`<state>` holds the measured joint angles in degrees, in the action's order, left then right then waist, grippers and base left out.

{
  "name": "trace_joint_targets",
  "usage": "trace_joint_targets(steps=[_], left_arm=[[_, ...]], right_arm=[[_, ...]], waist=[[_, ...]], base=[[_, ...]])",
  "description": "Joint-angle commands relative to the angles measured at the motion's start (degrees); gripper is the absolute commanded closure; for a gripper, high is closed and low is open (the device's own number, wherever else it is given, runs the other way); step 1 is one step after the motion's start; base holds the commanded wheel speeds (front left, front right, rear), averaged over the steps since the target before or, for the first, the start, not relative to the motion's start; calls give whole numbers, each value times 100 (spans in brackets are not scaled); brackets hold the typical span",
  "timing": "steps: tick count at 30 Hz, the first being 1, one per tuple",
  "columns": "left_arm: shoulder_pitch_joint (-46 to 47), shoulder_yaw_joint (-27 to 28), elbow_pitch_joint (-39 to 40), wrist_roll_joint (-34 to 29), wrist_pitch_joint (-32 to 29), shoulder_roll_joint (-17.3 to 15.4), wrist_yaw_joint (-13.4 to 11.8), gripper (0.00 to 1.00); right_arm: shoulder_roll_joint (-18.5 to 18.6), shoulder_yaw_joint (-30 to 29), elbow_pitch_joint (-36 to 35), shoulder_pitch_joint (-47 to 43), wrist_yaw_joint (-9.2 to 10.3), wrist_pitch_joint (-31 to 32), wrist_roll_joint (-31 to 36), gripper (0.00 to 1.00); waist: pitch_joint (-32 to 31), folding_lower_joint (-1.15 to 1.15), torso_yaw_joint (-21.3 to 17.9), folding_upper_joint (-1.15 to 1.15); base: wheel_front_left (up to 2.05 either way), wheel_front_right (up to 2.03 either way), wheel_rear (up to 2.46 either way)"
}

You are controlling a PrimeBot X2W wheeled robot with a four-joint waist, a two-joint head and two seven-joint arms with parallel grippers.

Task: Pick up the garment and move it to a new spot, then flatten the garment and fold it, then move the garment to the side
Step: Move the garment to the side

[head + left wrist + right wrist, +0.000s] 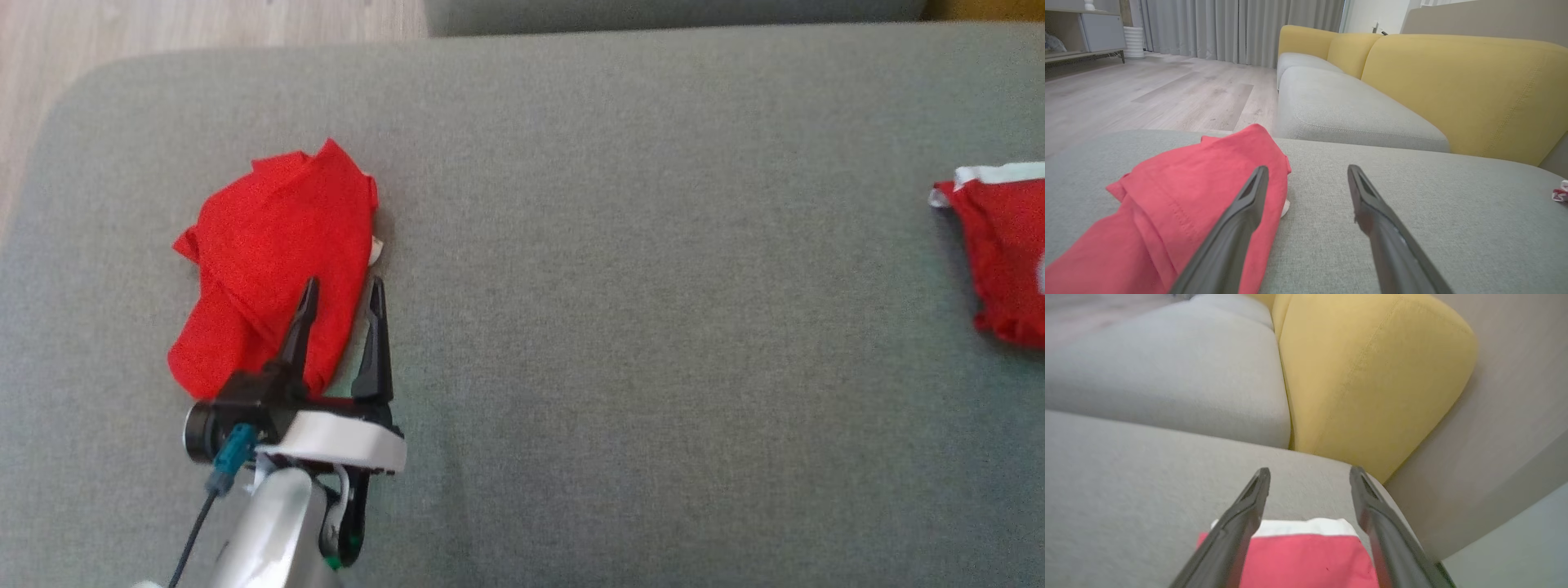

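- Garment [273, 261]: red, bunched in loose folds, lying on the left part of a grey seat [653, 245], near its rounded left edge.
- A small white bit peeks out at the garment's right edge.
- Left gripper [344, 283]: its jaws stand wide and hold nothing. One finger lies over the garment's right part, the other over bare seat just beside the cloth's edge. I cannot tell whether either finger touches the cloth.
- Red cloth [1008, 261] with a white band lies well apart, at the seat's far right edge.
- Right gripper [1309, 470]: its jaws also stand wide and grip nothing. In the right wrist view the white-banded cloth shows between and below its fingers.
- Yellow backrest [1453, 90] stands behind a second grey seat, with pale wood floor [1147, 94] to the left of both.
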<state>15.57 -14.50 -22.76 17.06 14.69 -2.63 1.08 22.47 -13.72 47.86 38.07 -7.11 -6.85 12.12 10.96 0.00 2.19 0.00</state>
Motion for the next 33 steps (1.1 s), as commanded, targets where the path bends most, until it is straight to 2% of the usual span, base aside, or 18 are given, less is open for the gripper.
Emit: trace_joint_targets(steps=[1,8,12,17,24,28,33], left_arm=[[-22,245,178,-26,30,-25,-2,0],[-221,316,221,-30,30,-25,-39,0],[-352,359,231,-35,30,-25,-50,0],[-487,380,274,16,30,-25,-60,0],[-681,359,257,91,30,-25,-66,0],[-773,363,270,127,30,-25,-85,0],[-857,335,277,157,30,-25,-107,0]], right_arm=[[-78,29,-352,-39,-37,-121,-85,0],[-1417,63,-1824,-375,-37,-185,-700,0],[-1795,279,-2643,-741,-37,-160,-1154,0],[-1949,686,-3125,-1399,-37,-366,-1607,0],[-1958,1430,-2777,-2538,-37,-746,-2487,0],[-1958,1663,-2648,-2962,-37,-805,-2543,0],[-1959,1695,-2852,-3121,-37,-812,-2428,0]], waist=[[-169,0,-24,0],[-611,0,-46,0],[-768,0,-79,0],[-869,0,-77,0],[-988,0,-64,0],[-1019,0,-66,0],[-1021,0,-74,0]], base=[[0,0,0],[0,0,0],[0,0,0],[0,0,0],[0,0,0],[0,0,0],[0,0,0]])
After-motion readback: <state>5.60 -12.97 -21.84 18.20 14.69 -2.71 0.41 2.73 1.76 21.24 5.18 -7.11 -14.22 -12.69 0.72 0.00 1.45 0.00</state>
